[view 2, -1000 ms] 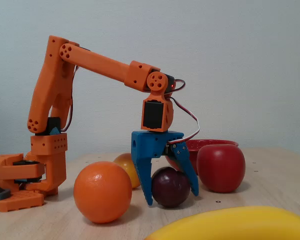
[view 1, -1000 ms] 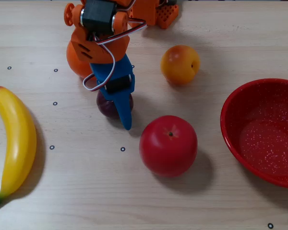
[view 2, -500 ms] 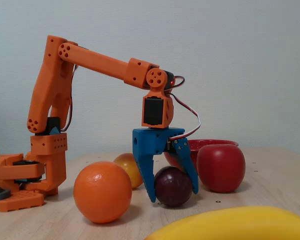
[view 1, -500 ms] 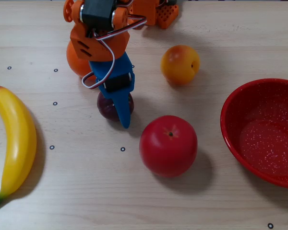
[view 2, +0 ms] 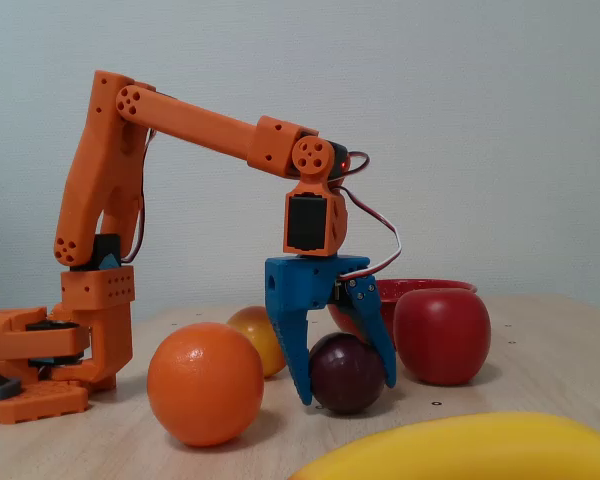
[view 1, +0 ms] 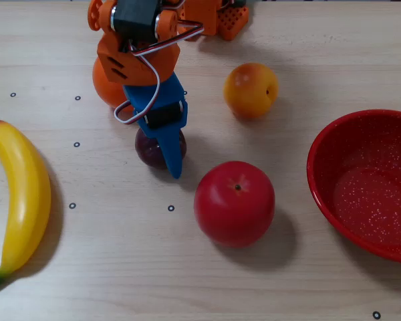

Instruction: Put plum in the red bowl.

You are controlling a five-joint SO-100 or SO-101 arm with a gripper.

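Plum (view 1: 149, 148) dark maroon; red bowl (view 1: 361, 180) white-speckled; claw (view 2: 348, 392) blue.

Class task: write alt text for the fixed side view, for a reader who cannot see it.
An orange robot arm's blue claw straddles a dark plum on a wooden table, one finger on each side. An orange sits in front, a red apple and red bowl behind, a banana at the bottom edge.
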